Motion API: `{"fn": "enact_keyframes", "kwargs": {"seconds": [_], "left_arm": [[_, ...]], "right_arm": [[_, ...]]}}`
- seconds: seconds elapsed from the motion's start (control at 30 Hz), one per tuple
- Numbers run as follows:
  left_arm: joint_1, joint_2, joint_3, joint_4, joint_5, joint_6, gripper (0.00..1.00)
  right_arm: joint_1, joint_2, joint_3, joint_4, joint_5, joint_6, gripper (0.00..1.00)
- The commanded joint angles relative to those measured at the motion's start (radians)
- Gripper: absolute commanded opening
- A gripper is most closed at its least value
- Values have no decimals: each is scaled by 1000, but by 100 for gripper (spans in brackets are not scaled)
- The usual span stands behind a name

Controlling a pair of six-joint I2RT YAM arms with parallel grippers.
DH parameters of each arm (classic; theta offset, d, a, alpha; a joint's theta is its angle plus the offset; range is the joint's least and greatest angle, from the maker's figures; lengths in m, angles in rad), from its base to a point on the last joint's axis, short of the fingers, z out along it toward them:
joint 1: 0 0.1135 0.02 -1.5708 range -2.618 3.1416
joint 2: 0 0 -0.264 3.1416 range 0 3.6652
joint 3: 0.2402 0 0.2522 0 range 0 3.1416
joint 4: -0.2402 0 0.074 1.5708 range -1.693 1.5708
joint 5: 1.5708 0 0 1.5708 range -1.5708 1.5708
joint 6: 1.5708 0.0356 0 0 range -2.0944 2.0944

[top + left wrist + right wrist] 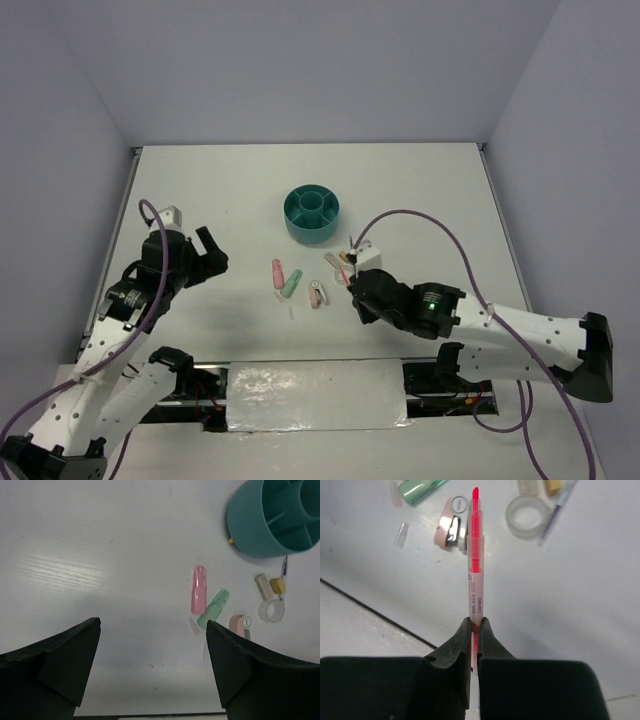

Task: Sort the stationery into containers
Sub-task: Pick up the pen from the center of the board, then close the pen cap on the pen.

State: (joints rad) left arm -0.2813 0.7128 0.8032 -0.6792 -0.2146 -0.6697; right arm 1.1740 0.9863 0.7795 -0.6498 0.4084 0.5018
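Teal organiser (255, 525) partly outside left wrist view

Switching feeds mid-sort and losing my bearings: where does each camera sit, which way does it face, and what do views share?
Top external: above and behind the robot, looking down on the table and teal organiser; left arm and right arm show.
Left wrist: on the left arm, facing down past the open left gripper at the pink capsule and pale-green capsule.
Right wrist: on the right arm, looking along the right gripper, shut on the pink pen.
Shared: both wrist views show the clear tape ring and pink-white clip.
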Motion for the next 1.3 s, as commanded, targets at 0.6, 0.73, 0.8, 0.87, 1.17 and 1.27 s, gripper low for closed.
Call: {"fn": "enact_keyframes", "kwargs": {"seconds": [0.6, 0.73, 0.8, 0.87, 1.17, 1.27], "left_arm": [[-708, 674, 174, -137, -399, -712, 95], [-716, 816, 258, -161, -381, -697, 93], [-722, 844, 266, -137, -368, -688, 92], [-726, 858, 272, -132, -361, -686, 92], [-743, 938, 292, -83, -304, -642, 84], [-745, 938, 277, -66, -296, -639, 80]], "right_arm": [[-25, -224, 14, -198, 260, 89, 0], [-25, -248, 1, -182, 241, 73, 0], [-25, -261, -2, -179, 236, 72, 0], [-25, -267, -5, -175, 233, 69, 0], [-25, -255, -5, -160, 213, 49, 0], [-25, -259, -6, -160, 208, 47, 0]]}}
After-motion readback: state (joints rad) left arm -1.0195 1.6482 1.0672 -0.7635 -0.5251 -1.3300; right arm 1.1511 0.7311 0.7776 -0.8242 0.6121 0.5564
